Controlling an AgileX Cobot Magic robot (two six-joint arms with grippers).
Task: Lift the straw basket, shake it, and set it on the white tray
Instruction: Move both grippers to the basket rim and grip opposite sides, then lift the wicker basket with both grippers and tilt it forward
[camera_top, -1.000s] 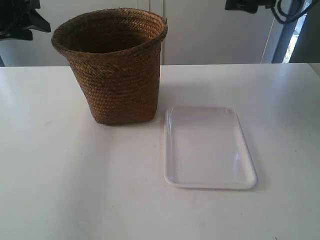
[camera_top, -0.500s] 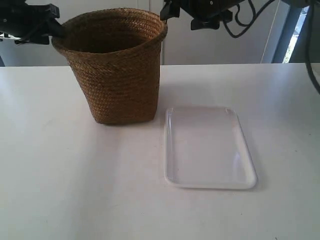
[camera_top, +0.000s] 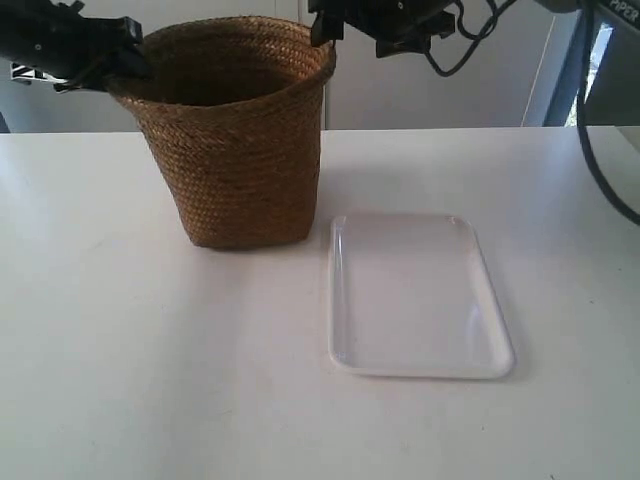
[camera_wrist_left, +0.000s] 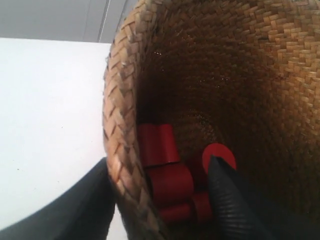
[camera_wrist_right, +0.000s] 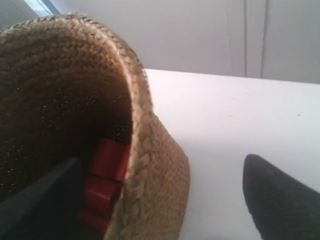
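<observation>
- Arms just got brought to the tall brown woven straw basket (camera_top: 240, 160), parked beside the glossy white tray (camera_top: 415, 300).
- Left gripper (camera_wrist_left: 157, 162), right gripper (camera_wrist_right: 165, 165) — held wide astride its rim; clamping is probably next.

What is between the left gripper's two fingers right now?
The straw basket rim wall: the left wrist view shows one left gripper finger outside it and the other inside, near red cylinders.
</observation>
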